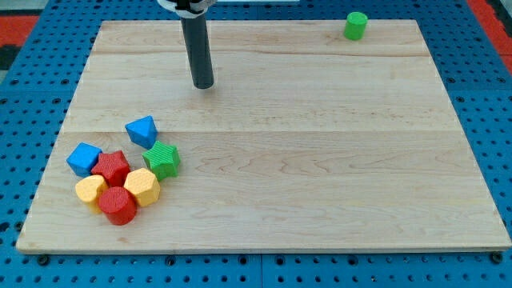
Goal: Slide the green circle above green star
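While the rod stood over the upper left part of the surface (264, 184), the scene read as follows.

Rod: no hand was fitted, so there was nothing to be released, clenched or grasping; its tip (204, 85) rested on bare wood, touching no block.

Green circle: the green circle (356, 26) sat alone at the view's top right, close to the top edge.

Green star: the green star (162, 159) lay at the view's lower left, on the right side of a cluster.

Key relation: the circle lay to the view's right of the tip and a little higher, well apart from it; the star lay below the tip and slightly left (so the tip stood between the two, nearer the star).

Judgement: the tip would likely have to pass round to the circle's right side and push it leftward.

Cluster: a blue block (142, 130) sat just above the star, with another blue block (83, 158), a red star (111, 167), two yellow blocks (142, 186) and a red block (118, 206) beside it.
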Tool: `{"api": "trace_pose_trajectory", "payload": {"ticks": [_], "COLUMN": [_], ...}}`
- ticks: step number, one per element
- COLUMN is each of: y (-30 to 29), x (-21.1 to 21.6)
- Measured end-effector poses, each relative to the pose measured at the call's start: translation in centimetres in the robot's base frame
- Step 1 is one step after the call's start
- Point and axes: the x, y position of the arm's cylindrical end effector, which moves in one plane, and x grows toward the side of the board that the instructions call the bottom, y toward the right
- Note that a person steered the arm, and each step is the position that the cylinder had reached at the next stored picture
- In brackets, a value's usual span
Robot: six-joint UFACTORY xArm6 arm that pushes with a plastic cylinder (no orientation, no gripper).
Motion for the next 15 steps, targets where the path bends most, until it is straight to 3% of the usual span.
{"api": "trace_pose_trajectory", "payload": {"ticks": [2,3,4,5,6,8,9,10,11,12,13,14,15], "y": [16.6,24.3,34.0,30.5,23.3,7.1,10.2,13.0,9.6,9.0,13.0,5.5,-2.9], "x": [-0.2,-3.2,-11.4,-15.5,-15.6,-7.2,-11.2,-8.2,-1.6,0.0,1.0,5.0,5.5]}}
